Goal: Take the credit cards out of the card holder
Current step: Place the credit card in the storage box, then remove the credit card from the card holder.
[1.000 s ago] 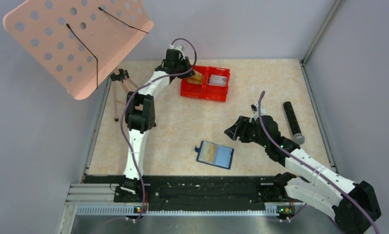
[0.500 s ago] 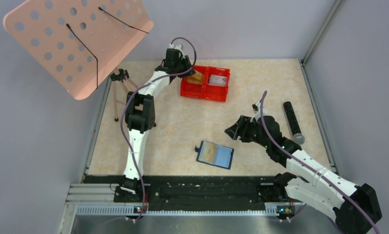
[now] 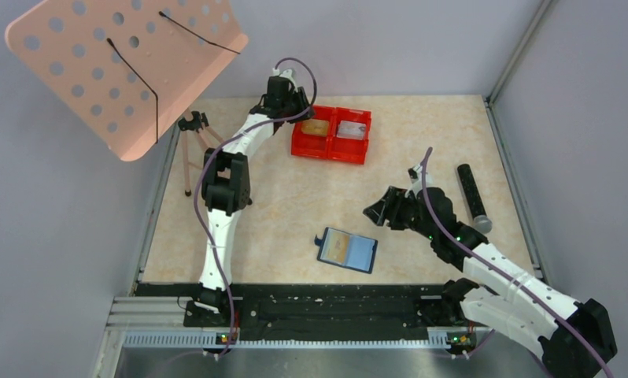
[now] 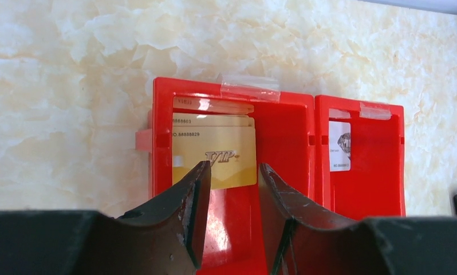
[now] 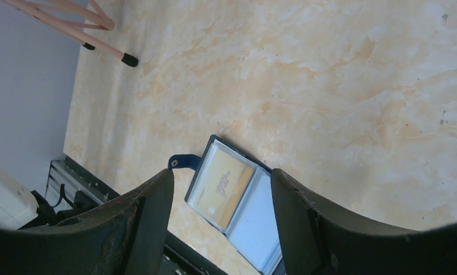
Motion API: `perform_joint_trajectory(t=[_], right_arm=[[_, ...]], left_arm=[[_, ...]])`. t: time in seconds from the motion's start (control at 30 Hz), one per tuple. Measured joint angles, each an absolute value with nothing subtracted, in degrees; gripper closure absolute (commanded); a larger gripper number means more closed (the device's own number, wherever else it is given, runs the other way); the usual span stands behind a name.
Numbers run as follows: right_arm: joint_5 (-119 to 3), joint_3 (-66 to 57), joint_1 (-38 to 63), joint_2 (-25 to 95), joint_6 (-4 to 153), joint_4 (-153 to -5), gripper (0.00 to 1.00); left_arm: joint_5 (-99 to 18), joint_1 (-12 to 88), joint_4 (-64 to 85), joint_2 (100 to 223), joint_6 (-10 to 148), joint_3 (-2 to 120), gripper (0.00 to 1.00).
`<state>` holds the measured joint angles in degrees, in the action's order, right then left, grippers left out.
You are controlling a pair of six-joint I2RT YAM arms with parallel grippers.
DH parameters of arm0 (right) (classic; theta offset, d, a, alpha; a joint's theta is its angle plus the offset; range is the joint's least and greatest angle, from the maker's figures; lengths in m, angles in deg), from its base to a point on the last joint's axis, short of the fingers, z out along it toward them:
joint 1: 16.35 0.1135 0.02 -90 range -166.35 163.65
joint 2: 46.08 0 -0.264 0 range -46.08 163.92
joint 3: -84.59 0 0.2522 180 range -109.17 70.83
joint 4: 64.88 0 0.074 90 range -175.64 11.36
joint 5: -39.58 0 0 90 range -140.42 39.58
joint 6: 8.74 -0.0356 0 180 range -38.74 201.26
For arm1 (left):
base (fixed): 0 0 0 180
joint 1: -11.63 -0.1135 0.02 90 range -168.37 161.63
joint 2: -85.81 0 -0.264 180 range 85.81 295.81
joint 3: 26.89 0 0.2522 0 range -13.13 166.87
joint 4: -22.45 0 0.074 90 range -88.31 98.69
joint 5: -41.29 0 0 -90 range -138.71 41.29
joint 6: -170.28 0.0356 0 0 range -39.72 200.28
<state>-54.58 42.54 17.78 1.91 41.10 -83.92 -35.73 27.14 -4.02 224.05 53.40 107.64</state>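
The navy card holder (image 3: 347, 250) lies open on the table near the front, also in the right wrist view (image 5: 237, 197). A gold card (image 5: 221, 182) shows in its left pocket. Gold cards (image 4: 215, 149) lie in the left compartment of the red tray (image 4: 283, 189); a silver-white card (image 4: 339, 146) lies in its right compartment. My left gripper (image 4: 232, 172) is open and empty, just above the tray's left compartment (image 3: 297, 110). My right gripper (image 5: 221, 177) is open and empty, above the table to the right of the card holder (image 3: 374, 211).
A black cylinder with a grey end (image 3: 473, 197) lies at the right. A pink perforated stand (image 3: 126, 67) on a tripod (image 3: 191, 130) stands at the back left. Grey walls enclose the table.
My left gripper has drawn back slightly from the tray, leaving the gold card inside. My right arm has barely shifted.
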Motion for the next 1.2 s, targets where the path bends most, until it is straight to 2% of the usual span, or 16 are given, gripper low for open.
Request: perform_joint_trajectory(t=[0.17,0.77,1.07,1.2], right_arm=[[-54.6,42.2,17.8,1.9,41.1,-85.4,0.37],[-54.6,39.5,17.8,-2.7,40.1,-95.1,0.38],[-54.7,39.7,17.8,-7.5,38.0,-98.0,0.39],[-54.9,39.8,17.8,-9.0,37.5,-98.3,0.39]], left_arm=[[-35.6,27.6,-6.2,221.1,53.9,104.8,0.58],[-33.4,36.3,-6.4,173.5,51.0,55.0,0.56],[-34.2,49.0,-6.5,166.8,47.1,34.9,0.53],[-34.6,50.7,-5.7,164.2,44.8,29.3,0.53]])
